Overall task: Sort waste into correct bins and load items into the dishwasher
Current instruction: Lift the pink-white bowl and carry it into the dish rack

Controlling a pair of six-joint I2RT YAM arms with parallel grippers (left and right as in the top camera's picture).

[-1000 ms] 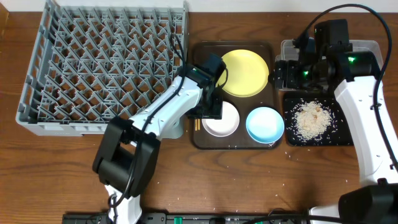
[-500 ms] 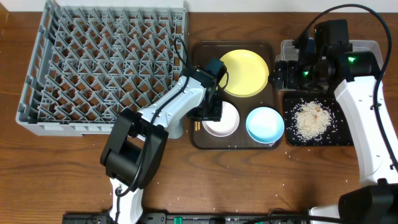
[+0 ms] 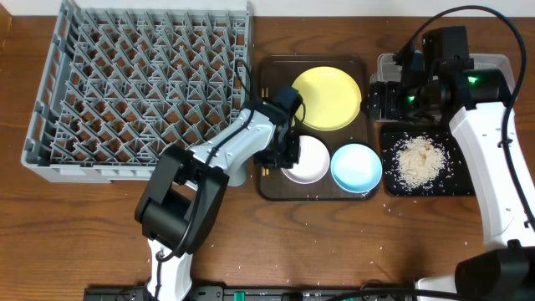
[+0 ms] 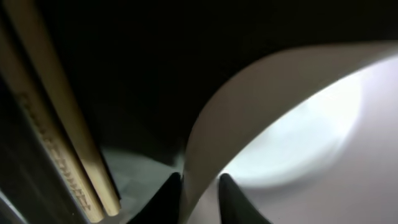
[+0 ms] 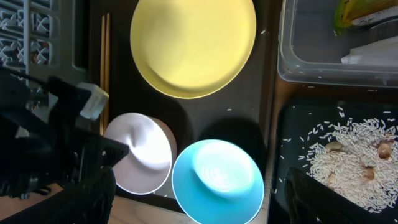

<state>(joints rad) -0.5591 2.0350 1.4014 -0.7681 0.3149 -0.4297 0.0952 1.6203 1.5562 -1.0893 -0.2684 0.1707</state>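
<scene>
Left fingers (image 4: 166, 198) astride smooth white bowl (image 4: 292, 137)

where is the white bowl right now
Overhead view, centre: the white bowl sits on the brown tray, below the yellow plate, left of the light blue bowl, the left gripper pinching its left rim.

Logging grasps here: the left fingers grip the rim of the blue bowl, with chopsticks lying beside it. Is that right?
No. The left fingers grip the rim of the white bowl, with chopsticks lying beside it; the left wrist view shows this.
</scene>
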